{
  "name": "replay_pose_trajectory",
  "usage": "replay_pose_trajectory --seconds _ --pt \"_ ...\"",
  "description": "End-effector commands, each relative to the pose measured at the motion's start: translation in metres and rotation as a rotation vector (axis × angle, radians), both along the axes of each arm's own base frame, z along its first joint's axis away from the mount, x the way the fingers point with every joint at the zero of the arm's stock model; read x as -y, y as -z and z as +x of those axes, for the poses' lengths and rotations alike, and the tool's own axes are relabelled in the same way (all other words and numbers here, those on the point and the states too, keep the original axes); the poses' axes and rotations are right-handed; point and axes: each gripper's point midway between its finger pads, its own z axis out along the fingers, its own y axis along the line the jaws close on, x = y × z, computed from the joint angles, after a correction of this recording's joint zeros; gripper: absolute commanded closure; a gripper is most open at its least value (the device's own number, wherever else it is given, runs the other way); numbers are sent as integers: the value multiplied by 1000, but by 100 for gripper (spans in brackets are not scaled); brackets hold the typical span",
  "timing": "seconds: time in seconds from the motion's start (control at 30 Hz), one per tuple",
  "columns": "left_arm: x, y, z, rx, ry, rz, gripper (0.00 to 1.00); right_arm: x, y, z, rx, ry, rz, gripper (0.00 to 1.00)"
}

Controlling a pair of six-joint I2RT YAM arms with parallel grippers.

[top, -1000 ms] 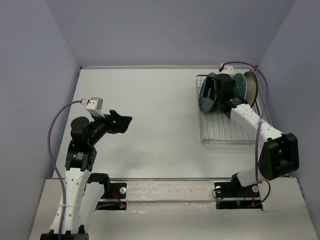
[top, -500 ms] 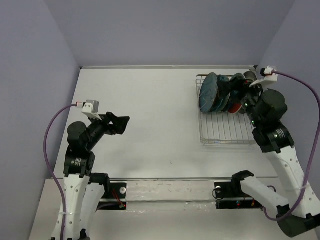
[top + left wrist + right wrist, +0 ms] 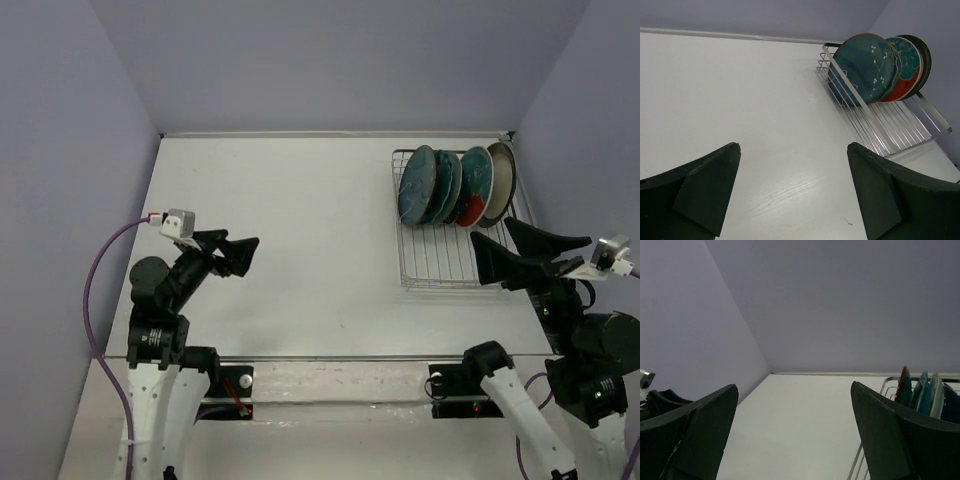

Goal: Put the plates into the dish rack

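Observation:
Several plates stand upright in the back of the silver wire dish rack (image 3: 450, 255) at the far right. The dark teal plate (image 3: 415, 185) is leftmost, then a teal one (image 3: 445, 188), the red and teal floral one (image 3: 480, 190) and a grey-beige one (image 3: 505, 175). My right gripper (image 3: 488, 235) is open and empty, raised near the rack's near right side, apart from the plates. My left gripper (image 3: 248, 252) is open and empty over the left of the table. The left wrist view (image 3: 792, 147) shows the plates (image 3: 865, 65) in the rack (image 3: 900, 125). The right wrist view (image 3: 794, 386) shows them edge-on (image 3: 922, 390).
The white table (image 3: 300, 220) is closed in by lilac walls at the back and both sides. The near half of the rack holds only bare wires (image 3: 440, 265). The arm bases stand at the near edge.
My right arm has pulled back from the plates in the rack to the near right and risen, with its gripper open. My left arm has shifted slightly.

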Motion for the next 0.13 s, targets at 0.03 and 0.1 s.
replay_pose_trajectory --seconds 0.03,0.1 --pt "10 -1 -2 55 78 9 1 0 52 43 -187 72 -34 0" --pt "10 -2 -3 59 79 9 1 -11 55 48 -218 24 -57 0"
